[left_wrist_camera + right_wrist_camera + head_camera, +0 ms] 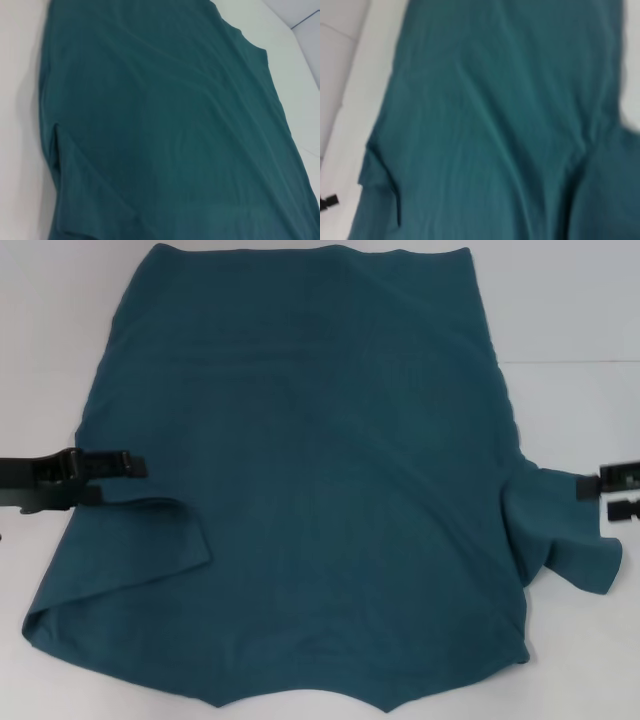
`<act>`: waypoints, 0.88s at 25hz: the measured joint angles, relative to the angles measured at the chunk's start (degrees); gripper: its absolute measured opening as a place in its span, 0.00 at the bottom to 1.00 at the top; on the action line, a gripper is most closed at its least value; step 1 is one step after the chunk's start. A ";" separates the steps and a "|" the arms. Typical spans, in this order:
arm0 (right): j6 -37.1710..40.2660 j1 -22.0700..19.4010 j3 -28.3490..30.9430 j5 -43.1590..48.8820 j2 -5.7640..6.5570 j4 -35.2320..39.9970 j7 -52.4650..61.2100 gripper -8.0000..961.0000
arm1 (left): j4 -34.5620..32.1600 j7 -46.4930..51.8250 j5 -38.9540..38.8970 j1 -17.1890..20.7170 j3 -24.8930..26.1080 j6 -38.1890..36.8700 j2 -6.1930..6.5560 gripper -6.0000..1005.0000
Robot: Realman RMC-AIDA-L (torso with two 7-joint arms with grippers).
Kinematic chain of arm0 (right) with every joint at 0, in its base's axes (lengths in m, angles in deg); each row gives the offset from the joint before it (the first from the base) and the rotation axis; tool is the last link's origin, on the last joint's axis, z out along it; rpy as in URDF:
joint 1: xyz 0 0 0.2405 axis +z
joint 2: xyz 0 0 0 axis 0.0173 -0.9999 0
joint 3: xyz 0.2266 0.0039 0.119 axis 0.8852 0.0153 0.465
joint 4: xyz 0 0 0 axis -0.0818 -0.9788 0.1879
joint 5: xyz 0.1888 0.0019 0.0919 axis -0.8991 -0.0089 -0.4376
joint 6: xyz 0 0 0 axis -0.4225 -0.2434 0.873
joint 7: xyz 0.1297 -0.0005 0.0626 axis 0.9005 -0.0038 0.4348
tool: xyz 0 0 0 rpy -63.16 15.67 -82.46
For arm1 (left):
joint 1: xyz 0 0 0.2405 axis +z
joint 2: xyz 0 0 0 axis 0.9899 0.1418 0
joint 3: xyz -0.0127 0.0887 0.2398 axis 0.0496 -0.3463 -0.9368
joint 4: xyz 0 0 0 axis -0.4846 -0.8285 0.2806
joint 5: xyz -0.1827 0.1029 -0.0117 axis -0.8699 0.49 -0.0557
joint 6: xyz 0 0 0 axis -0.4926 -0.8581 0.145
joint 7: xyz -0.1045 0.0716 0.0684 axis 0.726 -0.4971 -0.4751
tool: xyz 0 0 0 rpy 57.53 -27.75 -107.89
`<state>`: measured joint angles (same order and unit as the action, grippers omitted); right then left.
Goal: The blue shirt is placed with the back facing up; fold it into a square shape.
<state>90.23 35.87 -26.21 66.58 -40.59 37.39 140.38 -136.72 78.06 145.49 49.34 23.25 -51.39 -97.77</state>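
Where both grippers flank it (sleeves level), blue shirt.

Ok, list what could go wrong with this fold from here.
1. The left sleeve already lies folded onto the shirt, but the right sleeve still hangs out rumpled. Folding now would likely give a lopsided shape.
2. The left gripper sits at the shirt's edge; if it catches only one layer, the cloth may bunch instead of turning over cleanly.
3. The right gripper stands open at the sleeve tip, so a shallow grip there could slip.
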 joint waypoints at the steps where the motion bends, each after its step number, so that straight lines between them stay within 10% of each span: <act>1: 0.27 -0.23 0.02 0.81 0.01 0.00 0.38 0.72 | 0.00 -0.09 -0.02 -0.11 -0.08 -0.26 -0.08 0.88; 22: 0.02 -1.43 -0.17 6.25 -0.10 0.88 1.01 0.71 | 1.22 -5.25 -4.98 -0.38 -0.07 -10.30 0.58 0.87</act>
<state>90.24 34.45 -26.38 72.83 -40.68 38.27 141.39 -135.49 72.82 140.51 48.96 23.19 -61.69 -97.18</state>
